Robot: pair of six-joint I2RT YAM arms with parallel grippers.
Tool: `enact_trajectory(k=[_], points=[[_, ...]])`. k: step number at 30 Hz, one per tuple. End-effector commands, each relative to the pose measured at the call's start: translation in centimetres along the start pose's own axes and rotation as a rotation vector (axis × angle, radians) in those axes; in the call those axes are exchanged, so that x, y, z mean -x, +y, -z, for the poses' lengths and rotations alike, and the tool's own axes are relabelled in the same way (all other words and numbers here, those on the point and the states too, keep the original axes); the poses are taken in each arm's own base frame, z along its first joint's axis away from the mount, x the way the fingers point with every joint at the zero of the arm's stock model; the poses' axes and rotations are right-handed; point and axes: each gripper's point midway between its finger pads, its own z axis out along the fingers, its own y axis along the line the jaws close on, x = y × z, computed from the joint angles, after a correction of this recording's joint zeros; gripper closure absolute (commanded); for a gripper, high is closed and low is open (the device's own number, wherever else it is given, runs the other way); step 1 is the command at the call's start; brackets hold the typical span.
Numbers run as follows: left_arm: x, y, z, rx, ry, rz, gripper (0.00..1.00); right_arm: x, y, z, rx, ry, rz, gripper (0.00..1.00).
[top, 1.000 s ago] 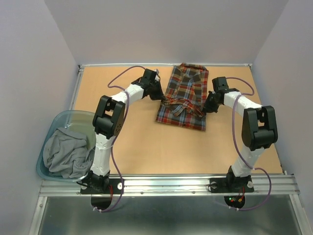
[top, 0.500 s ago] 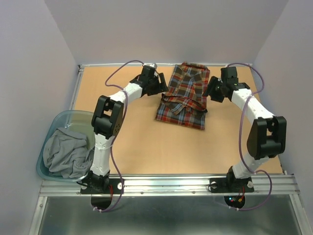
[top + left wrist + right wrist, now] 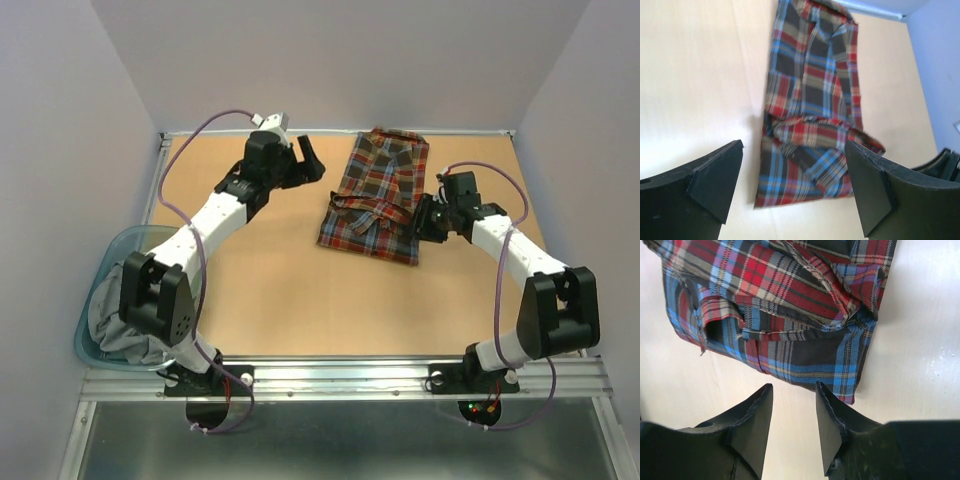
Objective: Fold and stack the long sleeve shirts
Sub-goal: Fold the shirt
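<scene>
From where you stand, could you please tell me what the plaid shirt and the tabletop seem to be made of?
The plaid shirt: soft woven cloth, probably flannel; matte, creased and folded. The tabletop: smooth pale wood or laminate, faint sheen; I cannot tell which.

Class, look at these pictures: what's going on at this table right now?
Shirt folding is under way. The plaid shirt lies folded on the table, ungripped. The left gripper hangs open, clear of it; the right gripper, open and empty, sits at its edge. A grey garment lies in the tub.
</scene>
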Motion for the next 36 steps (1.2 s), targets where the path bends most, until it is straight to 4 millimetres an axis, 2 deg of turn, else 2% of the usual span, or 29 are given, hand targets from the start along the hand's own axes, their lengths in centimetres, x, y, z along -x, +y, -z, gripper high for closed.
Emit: enact_trajectory(k=[1,2,3,4,5,6,7,11,14,18,21,22,24,25,29,30,32,33,36], points=[[-3.6,3.1,3.3,0.071,0.03,-0.054,0.05,0.4,1.4,-1.7,0.064,-0.025,0.025,0.55],[-5.1,4.2,3.2,0.094,0.058,-0.058,0.05,0.3,1.4,-2.1,0.065,-0.022,0.026,0.55],[-4.7,4.0,4.6,0.09,0.03,-0.061,0.05,0.3,1.5,-2.4,0.067,-0.02,0.025,0.55],[-5.3,4.5,5.2,0.096,0.031,-0.062,0.05,0.4,1.6,-2.8,0.068,-0.018,0.024,0.56],[-7.0,5.6,5.8,0.119,0.055,-0.065,0.05,0.7,1.5,-3.4,0.068,-0.022,0.024,0.58],[-6.7,5.3,7.1,0.106,0.03,-0.065,0.05,0.8,1.6,-3.8,0.069,-0.02,0.027,0.59],[-8.1,6.3,7.6,0.122,0.052,-0.063,0.05,1.3,1.7,-4.1,0.07,-0.029,0.03,0.62],[-8.7,6.5,10.3,0.111,0.012,-0.049,0.05,1.6,1.5,-6.0,0.062,-0.003,0.027,0.62],[-9.0,6.8,11.3,0.112,-0.007,-0.045,0.05,2.6,1.2,-6.6,0.033,-0.024,0.04,0.62],[-9.4,7.0,11.7,0.119,-0.001,-0.035,0.05,5.2,0.6,-7.8,-0.028,-0.075,0.054,0.62],[-9.3,6.9,11.9,0.12,0.002,-0.026,0.05,8.0,0.4,-8.5,-0.069,-0.131,0.077,0.62],[-9.2,6.8,12.0,0.119,-0.002,-0.023,0.05,9.9,0.7,-8.2,-0.073,-0.174,0.078,0.62],[-9.2,6.8,12.2,0.119,-0.003,-0.022,0.05,11.3,0.1,-8.8,-0.096,-0.195,0.074,0.62],[-9.0,7.3,12.3,0.146,-0.02,-0.018,0.05,13.3,0.2,-8.4,-0.115,-0.243,0.08,0.61],[-9.1,7.6,12.5,0.164,-0.021,-0.015,0.05,16.5,-1.0,-8.5,-0.186,-0.313,0.09,0.59],[-9.1,7.8,12.4,0.171,-0.018,-0.014,0.05,17.5,0.1,-7.9,-0.152,-0.331,0.105,0.59],[-9.3,8.2,12.4,0.188,-0.016,-0.015,0.05,17.5,2.1,-7.3,-0.061,-0.315,0.146,0.59],[-9.3,8.3,12.5,0.195,-0.017,-0.012,0.05,17.0,3.9,-6.7,-0.007,-0.307,0.177,0.59],[-9.3,8.9,12.4,0.227,-0.031,0.0,0.05,14.6,7.1,-5.8,0.083,-0.268,0.294,0.59]])
